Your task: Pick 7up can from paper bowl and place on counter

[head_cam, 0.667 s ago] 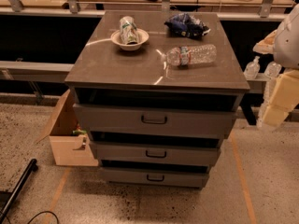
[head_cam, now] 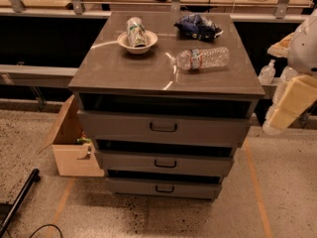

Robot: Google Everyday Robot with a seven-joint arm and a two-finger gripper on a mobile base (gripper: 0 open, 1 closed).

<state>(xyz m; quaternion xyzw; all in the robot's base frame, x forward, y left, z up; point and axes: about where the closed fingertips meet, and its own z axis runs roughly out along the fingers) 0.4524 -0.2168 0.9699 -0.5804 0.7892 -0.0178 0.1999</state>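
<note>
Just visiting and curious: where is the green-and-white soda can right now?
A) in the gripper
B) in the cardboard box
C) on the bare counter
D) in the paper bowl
D: the 7up can sits in the paper bowl on the counter; the gripper hangs off the counter's right side, far from it.

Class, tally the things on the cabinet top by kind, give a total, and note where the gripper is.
Cans: 1, the 7up can, in the bowl
Bowls: 1, the paper bowl
Bottles: 1, the water bottle
Bags: 1, the dark blue bag
Total: 4
The gripper is right of the counter, off it.
</note>
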